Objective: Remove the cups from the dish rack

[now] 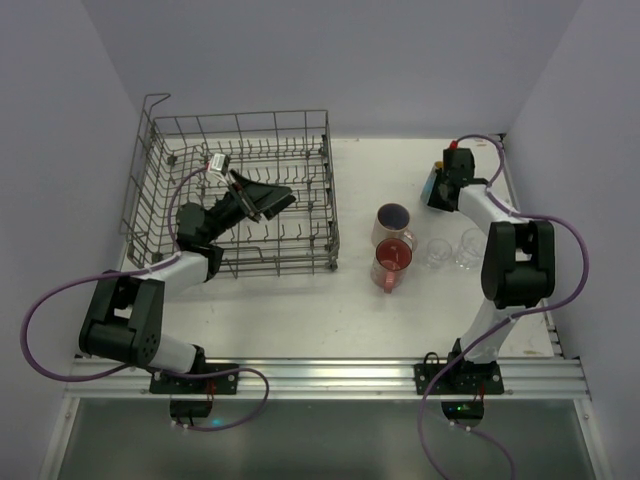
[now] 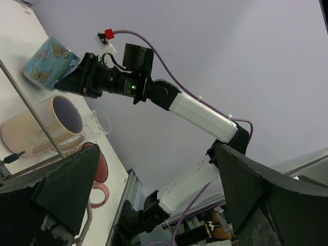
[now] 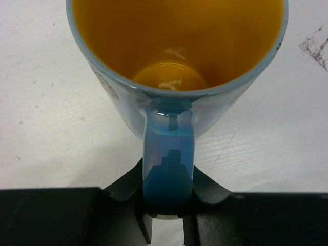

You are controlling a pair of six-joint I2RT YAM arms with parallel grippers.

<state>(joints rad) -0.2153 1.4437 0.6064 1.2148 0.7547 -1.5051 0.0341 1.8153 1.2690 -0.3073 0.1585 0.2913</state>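
The grey wire dish rack stands at the left, and no cup shows inside it. My left gripper hovers above the rack, jaws wide open and empty. A rack wire crosses the left wrist view. My right gripper is at the far right, shut on the handle of a blue butterfly mug with an orange inside, which stands upright. On the table stand a pink-cream mug, a red mug and two clear tumblers.
Purple walls close in the table on three sides. The right arm's white link stretches over the right side. An aluminium rail with both arm bases runs along the near edge.
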